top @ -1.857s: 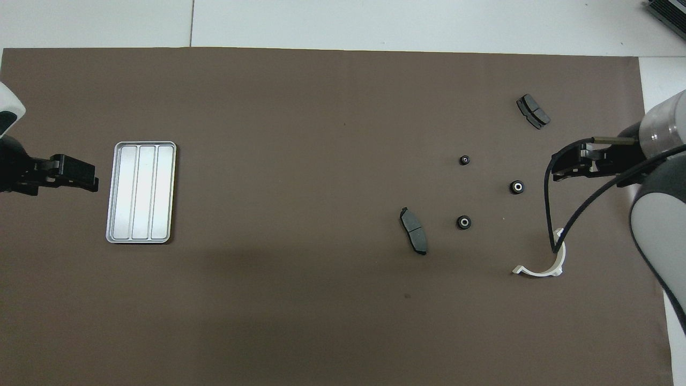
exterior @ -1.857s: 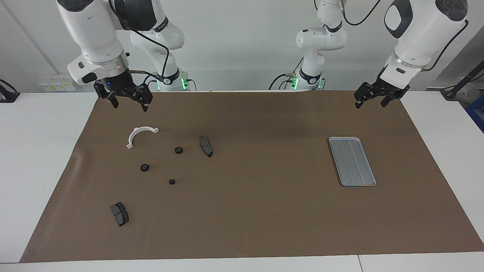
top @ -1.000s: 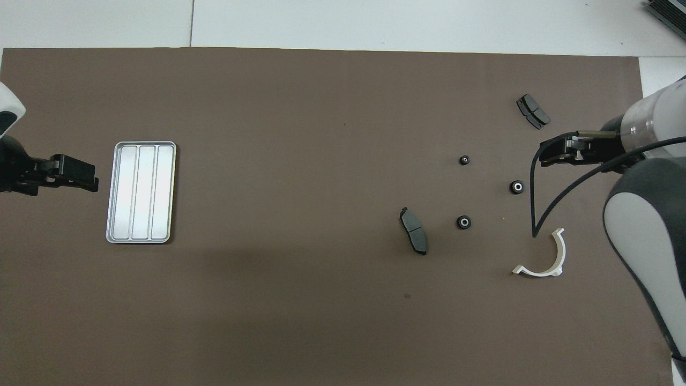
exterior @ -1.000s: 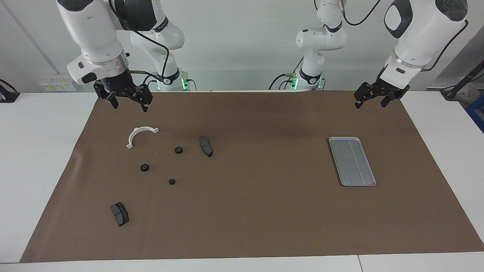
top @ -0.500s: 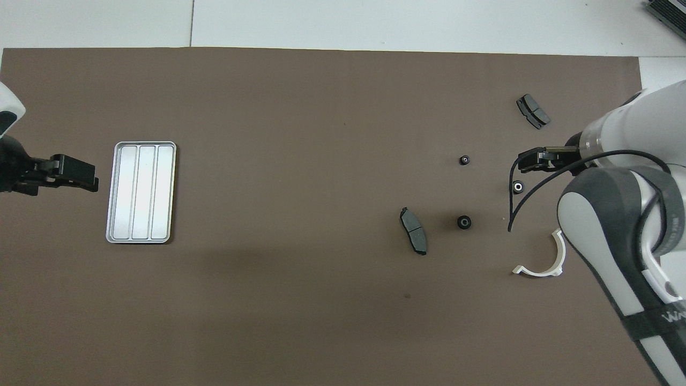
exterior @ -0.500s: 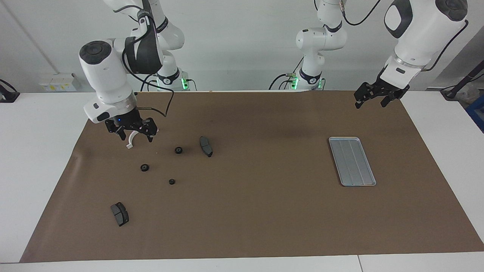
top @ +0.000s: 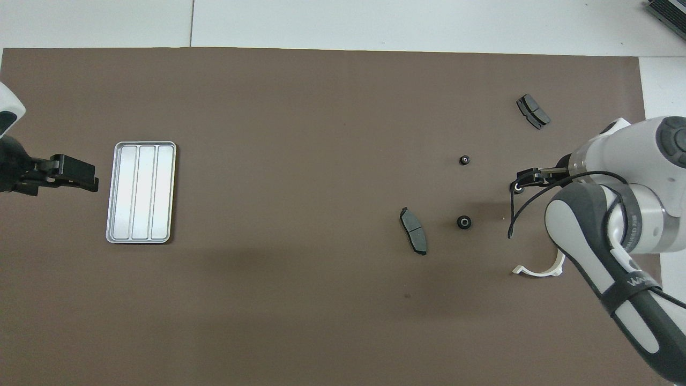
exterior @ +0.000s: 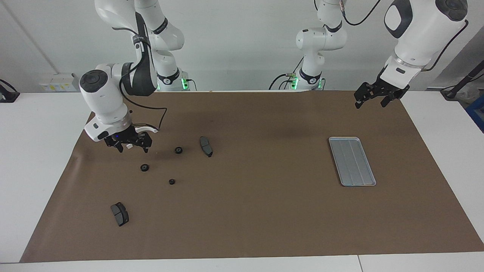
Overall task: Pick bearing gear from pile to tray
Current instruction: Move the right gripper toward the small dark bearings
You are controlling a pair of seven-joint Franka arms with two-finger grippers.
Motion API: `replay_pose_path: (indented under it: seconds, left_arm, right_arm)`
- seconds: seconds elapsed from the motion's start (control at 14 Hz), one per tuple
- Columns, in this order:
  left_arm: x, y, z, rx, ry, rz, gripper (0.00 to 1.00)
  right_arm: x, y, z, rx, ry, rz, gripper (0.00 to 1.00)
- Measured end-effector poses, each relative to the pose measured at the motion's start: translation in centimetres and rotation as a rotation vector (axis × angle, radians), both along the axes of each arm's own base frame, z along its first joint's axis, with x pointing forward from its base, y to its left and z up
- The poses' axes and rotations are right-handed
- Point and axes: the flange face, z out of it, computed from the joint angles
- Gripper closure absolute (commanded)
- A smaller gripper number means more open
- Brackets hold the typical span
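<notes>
The white tabletop (exterior: 45, 158) carries a brown mat (exterior: 257, 211) that covers most of it. Toward the left arm's end of the mat lies a flat ribbed metal tray (exterior: 352, 161). Toward the right arm's end lie scattered small parts: a white half-ring bracket (top: 538, 269), three small black rings (exterior: 179, 150) (exterior: 144, 167) (exterior: 172, 181), and two dark brake pads (exterior: 206, 146) (exterior: 120, 214), all apart from one another.

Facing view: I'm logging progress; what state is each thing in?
Silver-grey ribbed metal tray: empty.
Three small black round rings: loose on the brown mat.
White half-ring bracket: lying flat, partly hidden.
Two dark grey brake pads: lying untouched.
Right gripper: open, empty, raised above the mat.
Left gripper: open, empty, waiting.
</notes>
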Motion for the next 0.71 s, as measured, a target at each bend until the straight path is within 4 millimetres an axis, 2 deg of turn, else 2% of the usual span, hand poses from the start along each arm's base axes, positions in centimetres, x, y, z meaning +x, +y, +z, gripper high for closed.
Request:
replay_pose_path:
  seconds: [0.43,0.71]
  left_arm:
    - [0.0,0.0,0.0,0.000,0.000,0.000,0.00]
    - [0.0,0.0,0.0,0.000,0.000,0.000,0.00]
  right_arm:
    - [1.1,0.1,-5.2,0.011,-0.020,0.006,0.00]
    - [1.1,0.2,-7.5,0.016,-0.004,0.007,0.00]
